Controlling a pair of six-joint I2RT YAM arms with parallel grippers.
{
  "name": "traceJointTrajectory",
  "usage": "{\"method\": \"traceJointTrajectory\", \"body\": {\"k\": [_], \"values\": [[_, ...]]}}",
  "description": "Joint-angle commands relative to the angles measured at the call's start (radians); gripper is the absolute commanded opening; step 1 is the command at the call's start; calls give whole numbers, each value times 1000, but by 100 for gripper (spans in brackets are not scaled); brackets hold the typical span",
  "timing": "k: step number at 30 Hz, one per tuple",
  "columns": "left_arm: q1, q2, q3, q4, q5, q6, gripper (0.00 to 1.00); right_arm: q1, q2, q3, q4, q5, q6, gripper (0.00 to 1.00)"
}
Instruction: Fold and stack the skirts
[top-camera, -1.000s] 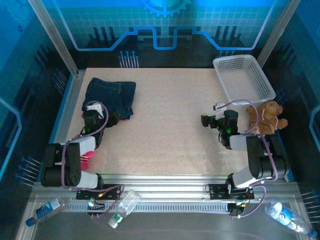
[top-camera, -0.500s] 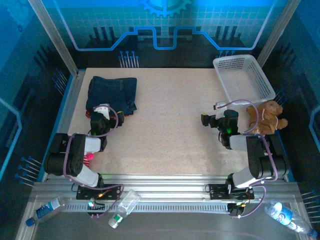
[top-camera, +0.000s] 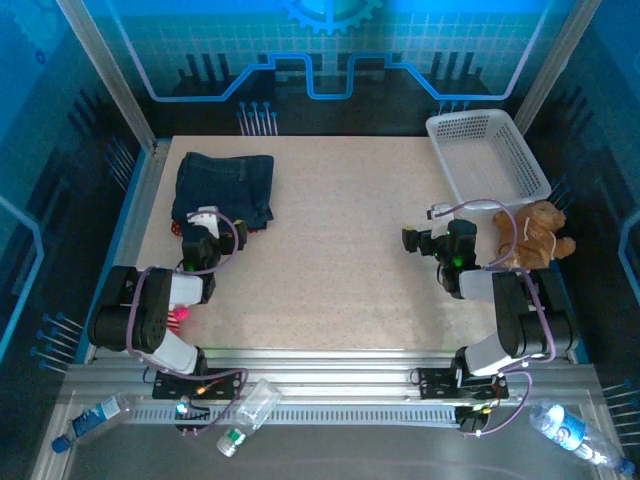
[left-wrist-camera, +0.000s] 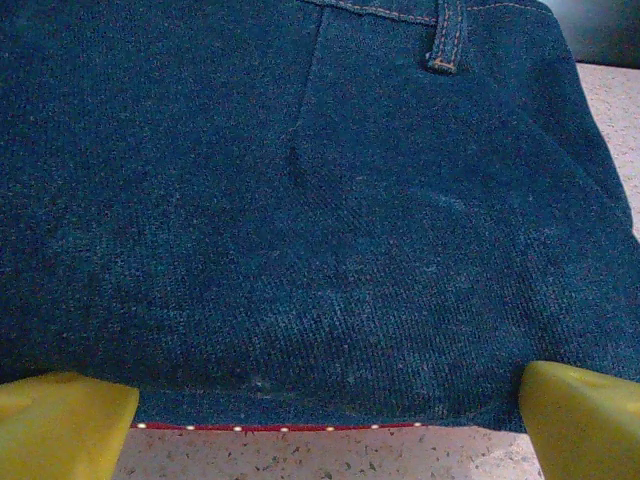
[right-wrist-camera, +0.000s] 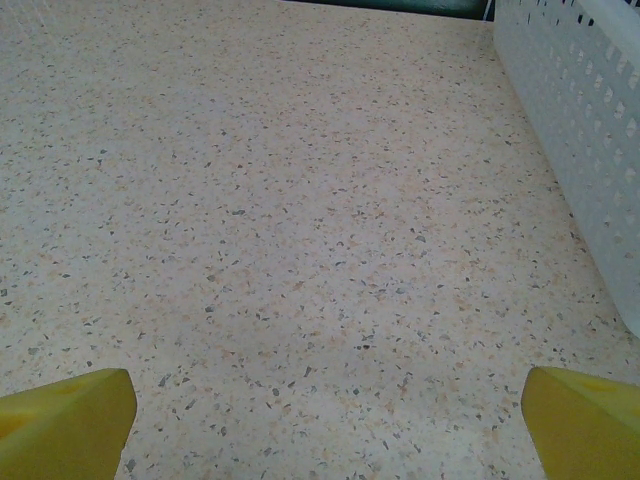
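Quick status from my remote seat: the folded denim skirt sits at the far-left corner of the table. It looks like a neat dark blue rectangle from the top camera. On the left wrist cam the denim skirt takes up almost everything, with a belt loop visible up top. Under its near hem there's a thin strip of the red skirt with its little white dots peeking out, so the denim one is lying on top of it. The left gripper is parked right at that near hem with its jaws spread wide. The two yellow fingertips sit at either side of the hem with no cloth pinched between them (I honestly can't tell if the tips brush the fabric or just hover beside it). The right gripper is over on the right half of the table, well apart from the skirts and also wide open. Its wrist view shows only bare speckled tabletop ahead of the right gripper, with the white basket off to the side. From above, that basket is at the far-right corner. The brown teddy bear lies at the table's right edge, next to the right arm.
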Motion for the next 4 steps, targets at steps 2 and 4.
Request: {"method": "traceJointTrajectory", "body": {"k": [2,4], "values": [[-12,7,5,46,-26,22,99,-14,2,9,34,-11,-9,100],[-12,7,5,46,-26,22,99,-14,2,9,35,-11,-10,100]]}}
